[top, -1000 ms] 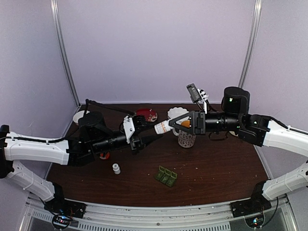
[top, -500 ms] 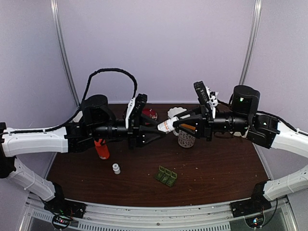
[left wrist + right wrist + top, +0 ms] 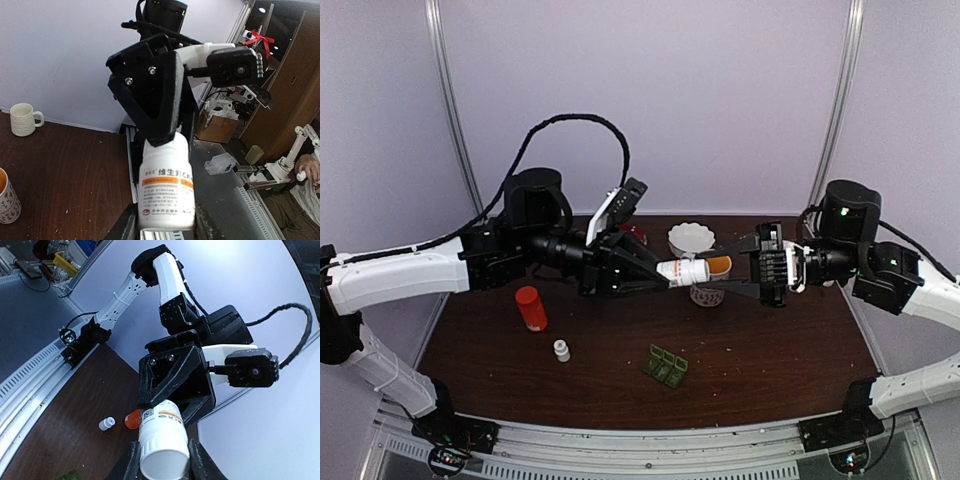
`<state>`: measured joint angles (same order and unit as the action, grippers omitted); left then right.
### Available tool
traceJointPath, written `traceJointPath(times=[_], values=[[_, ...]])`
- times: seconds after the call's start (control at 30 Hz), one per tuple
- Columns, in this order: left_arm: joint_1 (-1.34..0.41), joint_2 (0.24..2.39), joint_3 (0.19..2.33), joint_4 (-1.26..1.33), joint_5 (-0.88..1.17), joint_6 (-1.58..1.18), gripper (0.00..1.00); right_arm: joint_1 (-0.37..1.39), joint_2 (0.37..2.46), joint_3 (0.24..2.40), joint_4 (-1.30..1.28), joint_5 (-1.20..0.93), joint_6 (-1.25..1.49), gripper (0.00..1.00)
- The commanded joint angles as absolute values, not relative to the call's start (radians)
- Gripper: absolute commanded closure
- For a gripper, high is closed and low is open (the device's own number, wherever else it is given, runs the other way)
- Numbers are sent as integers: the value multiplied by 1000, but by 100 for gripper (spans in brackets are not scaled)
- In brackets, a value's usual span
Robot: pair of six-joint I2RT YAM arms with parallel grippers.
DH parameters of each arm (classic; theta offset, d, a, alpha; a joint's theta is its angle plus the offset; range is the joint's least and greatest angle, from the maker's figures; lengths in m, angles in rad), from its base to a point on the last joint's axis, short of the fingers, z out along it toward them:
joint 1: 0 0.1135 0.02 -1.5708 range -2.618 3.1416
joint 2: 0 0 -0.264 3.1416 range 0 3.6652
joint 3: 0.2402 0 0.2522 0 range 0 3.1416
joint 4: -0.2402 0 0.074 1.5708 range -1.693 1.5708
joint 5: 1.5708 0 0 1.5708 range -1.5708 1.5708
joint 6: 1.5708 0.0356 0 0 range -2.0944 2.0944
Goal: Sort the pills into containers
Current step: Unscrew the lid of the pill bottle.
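— White plastic with an orange-banded label: we are looking at the white bottle [image 3: 682, 271], and both tools are clenching it. Are we agreeing on that?

— We are. In the left wrist view the left tool [image 3: 165, 226] is pinching the bottle's near end between its fingers [image 3: 126, 227], and the right tool [image 3: 161, 131] is clamping the far end.

— The right wrist view is showing us the same grip from the other side. There the right tool's own fingers are squeezing the plain white end, and the left tool is gripping the labelled part.

— From above, we are seeing the bottle lying level in the air between the two arms, over the worktop [image 3: 790, 350].

— Just under its right end the patterned mug [image 3: 706, 295] is standing, orange inside. The white bowl [image 3: 691, 238] is sitting just behind it.

— Where are we placing the pill box [image 3: 665, 365]?

— It is lying on the worktop near the front edge, apart from both tools, and its lids are looking raised. The pills are too small for us to make out.

— To the left, a red bottle [image 3: 530, 308] is standing upright. A small white bottle [image 3: 561, 350] is standing nearer the front, between it and the box.
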<state>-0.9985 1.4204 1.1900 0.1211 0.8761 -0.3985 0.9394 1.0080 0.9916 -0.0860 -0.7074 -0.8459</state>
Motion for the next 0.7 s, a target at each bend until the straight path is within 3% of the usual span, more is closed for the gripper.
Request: traceJointPath(times=[0.0, 0.3, 0.47, 0.57, 0.67], values=[[-1011, 1412, 1262, 186, 981, -440, 98, 951, 1054, 1001, -257, -588, -1225, 100], [-1011, 1420, 1282, 145, 1003, -441, 98, 1052, 1042, 931, -180, -228, -1643, 100], [-1002, 1424, 1292, 124, 1014, -439, 98, 1102, 1028, 806, 84, -29, -1880, 100], [-996, 1425, 1287, 124, 1023, -437, 98, 1122, 1013, 729, 224, -12, -1991, 88], [-993, 1422, 1283, 120, 1023, -431, 98, 1127, 985, 729, 276, -77, -1808, 56]])
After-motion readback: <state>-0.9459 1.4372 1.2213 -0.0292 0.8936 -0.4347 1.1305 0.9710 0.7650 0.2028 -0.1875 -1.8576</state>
